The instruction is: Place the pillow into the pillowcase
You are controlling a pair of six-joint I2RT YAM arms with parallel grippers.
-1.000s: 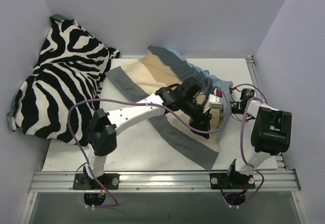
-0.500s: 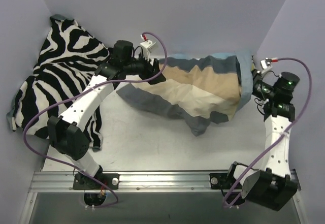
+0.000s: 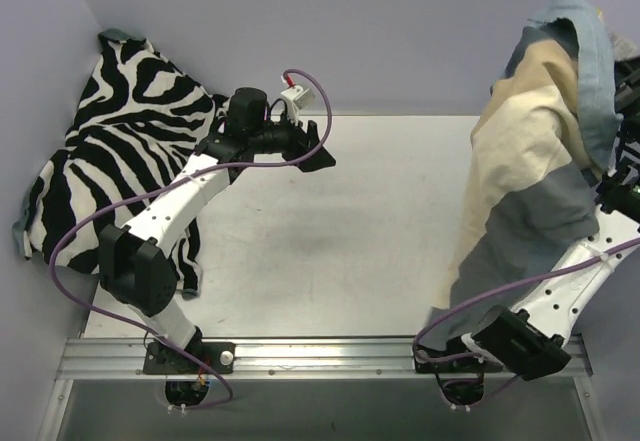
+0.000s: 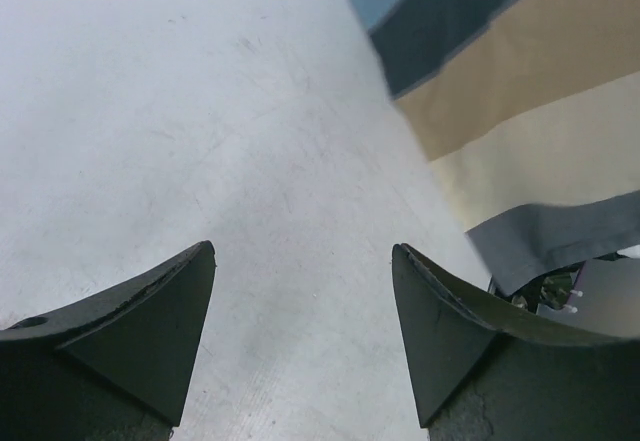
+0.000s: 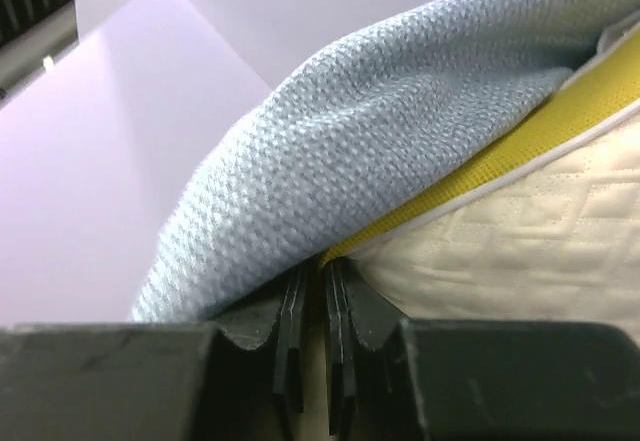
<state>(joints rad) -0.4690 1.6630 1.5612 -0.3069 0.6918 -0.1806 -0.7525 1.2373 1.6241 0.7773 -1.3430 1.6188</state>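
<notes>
A: Risks, L to R?

B: Zebra cloth [image 3: 120, 151] is heaped at far left, out of play, no risk. The left gripper [image 3: 320, 153] hovers over the bare table [image 3: 380, 251], fingers spread w/ nothing between them, well apart from the load. If anything drops, it can't catch it.

A: And the right side?

B: That's the worry. The pillowcase [image 3: 535, 161] hangs high at the right edge, striped face toward the cam, its low end draped down by the right arm [image 3: 560, 291]. The whole load looks to hang on one pinch. In the wrist view the right gripper [image 5: 322, 291] has its fingers pressed nearly together on the blue cloth, right where it meets the pillow [image 5: 520, 251]'s yellow edge. Can't tell if the pillow edge is nipped too.

A: So?

B: Thin bite on loose weave, so IMO it could slip, and cloth + pillow would both fall. If only the cloth is held, the pillow may slide. Can't see which way the opening faces, so can't say if it'd slide in deeper or out. The hanging end could also snag on the arm.

A: Where's the pillow?

B: Up at that pinch, under the blue cloth. In the top view it's hidden.

A: Counts?

B: 1 zebra cloth, 1 pillowcase, 1 pillow, 2 grippers.
</notes>
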